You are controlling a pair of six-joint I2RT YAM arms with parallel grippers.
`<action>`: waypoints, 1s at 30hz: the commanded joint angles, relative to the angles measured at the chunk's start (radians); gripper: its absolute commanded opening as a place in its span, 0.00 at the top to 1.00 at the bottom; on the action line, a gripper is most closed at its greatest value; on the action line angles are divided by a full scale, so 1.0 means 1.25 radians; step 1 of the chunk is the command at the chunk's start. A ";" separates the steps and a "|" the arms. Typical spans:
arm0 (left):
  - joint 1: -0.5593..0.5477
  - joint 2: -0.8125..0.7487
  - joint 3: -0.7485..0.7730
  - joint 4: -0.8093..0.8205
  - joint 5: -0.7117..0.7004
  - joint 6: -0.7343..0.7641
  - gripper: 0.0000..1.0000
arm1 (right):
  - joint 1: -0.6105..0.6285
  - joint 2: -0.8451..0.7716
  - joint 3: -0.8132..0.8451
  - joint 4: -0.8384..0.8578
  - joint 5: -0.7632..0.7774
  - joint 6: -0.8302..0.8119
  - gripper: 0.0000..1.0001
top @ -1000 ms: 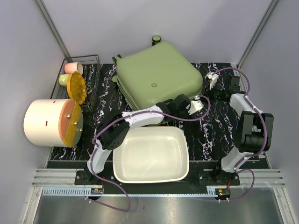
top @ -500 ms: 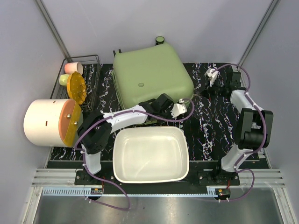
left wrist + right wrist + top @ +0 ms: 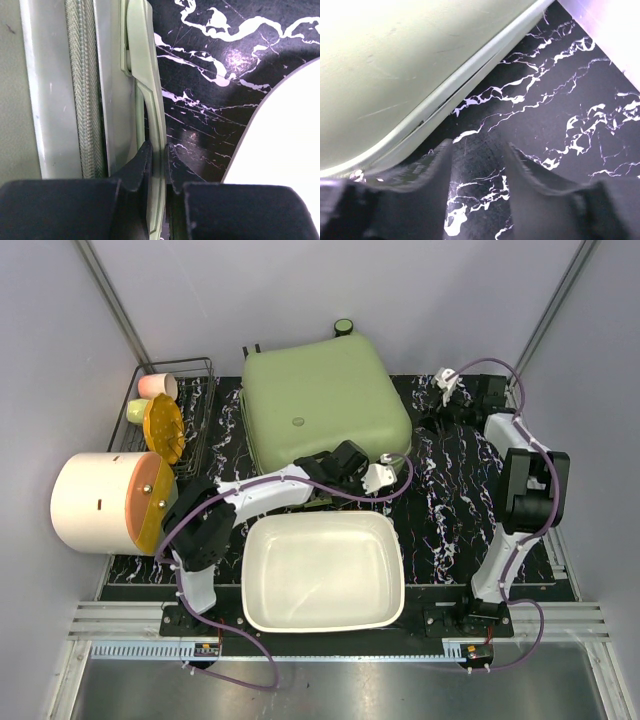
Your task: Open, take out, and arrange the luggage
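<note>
The left gripper (image 3: pixel 159 150) is clamped on the side handle (image 3: pixel 148 100) of the closed luggage (image 3: pixel 325 405). The luggage lies flat ahead of it, nearly square, wheels toward the far wall. The white bin (image 3: pixel 397 570) crowds close behind. The right gripper (image 3: pixel 477 150) is spread and empty over bare mat (image 3: pixel 560 100), with the luggage's edge just ahead-left.

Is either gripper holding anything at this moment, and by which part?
The left gripper is clamped on the suitcase by its side handle. The right gripper is open beside the suitcase, over the table, and holds nothing.
</note>
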 commanded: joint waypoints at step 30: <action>0.040 0.007 -0.045 -0.169 -0.045 0.036 1.00 | 0.013 0.019 0.039 -0.493 -0.212 -0.475 0.56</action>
